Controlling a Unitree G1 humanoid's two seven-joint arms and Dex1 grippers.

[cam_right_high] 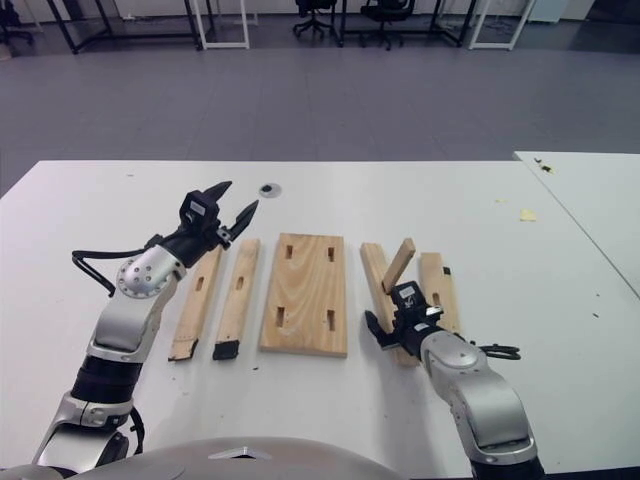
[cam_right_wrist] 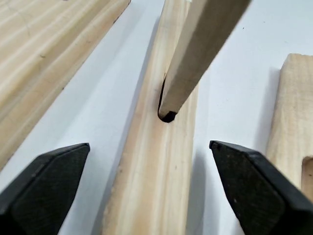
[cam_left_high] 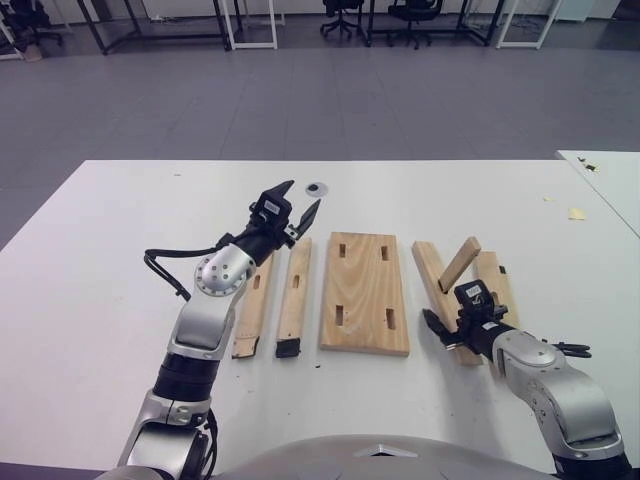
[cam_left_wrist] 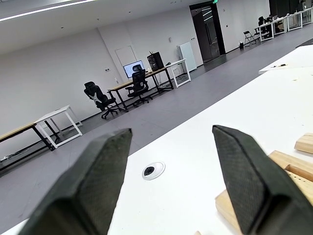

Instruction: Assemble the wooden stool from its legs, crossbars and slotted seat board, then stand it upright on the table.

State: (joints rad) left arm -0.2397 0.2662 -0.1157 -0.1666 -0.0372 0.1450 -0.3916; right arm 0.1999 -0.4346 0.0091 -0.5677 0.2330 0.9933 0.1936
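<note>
The first joint was judged in hand: one crossbar (cam_left_high: 460, 263) was set, tilted, in the slot of a right leg (cam_left_high: 437, 280). The right gripper (cam_right_wrist: 147, 147), fingers apart, was held astride that leg; the left gripper (cam_left_high: 303, 195), also apart, above the left legs (cam_left_high: 254, 300). Next, the crossbar would need to be pressed home. On the table (cam_left_high: 100, 250) were counted four legs, one board (cam_left_high: 364, 292), one crossbar; perhaps more were hidden.

I work in what looks like an open-plan office or lab. My white counter (cam_left_high: 110, 240) has a cable port (cam_left_wrist: 153, 170). Beyond it are grey floor (cam_left_high: 330, 100), black swivel chairs (cam_left_wrist: 100, 98), long desks (cam_left_wrist: 161, 73), a lit monitor (cam_left_wrist: 131, 68), white walls (cam_left_wrist: 54, 63) and a dark door (cam_left_wrist: 205, 27).
</note>
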